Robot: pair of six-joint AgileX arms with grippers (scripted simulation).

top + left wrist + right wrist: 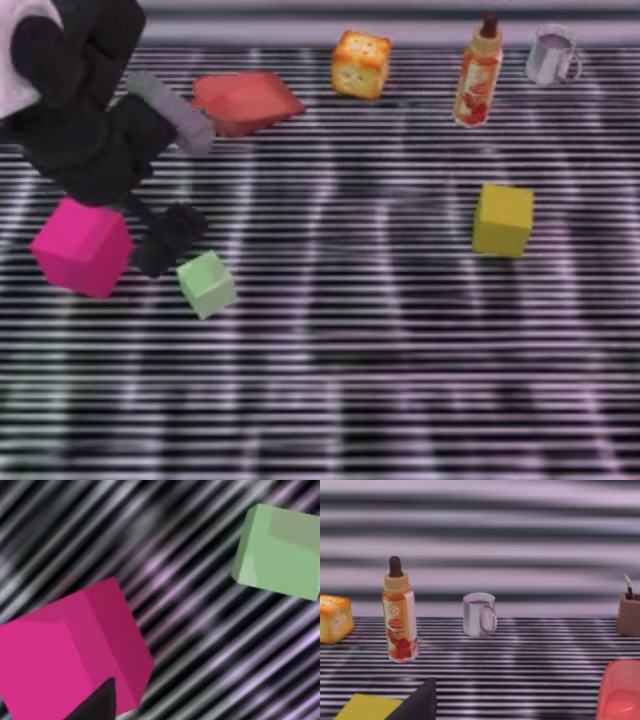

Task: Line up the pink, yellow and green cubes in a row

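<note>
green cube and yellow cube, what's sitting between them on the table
Nothing: in the top view the stretch from the green cube to the yellow cube is bare striped table.

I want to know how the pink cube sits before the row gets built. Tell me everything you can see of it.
The pink cube is a plain, matte magenta block, the largest of the three cubes, with no print or markings. It rests on the striped table near the top view's left edge, turned askew to the stripes. The left gripper sits close beside it, between it and the green cube; whether it touches cannot be told. The left wrist view shows clear table between the two cubes.
</note>
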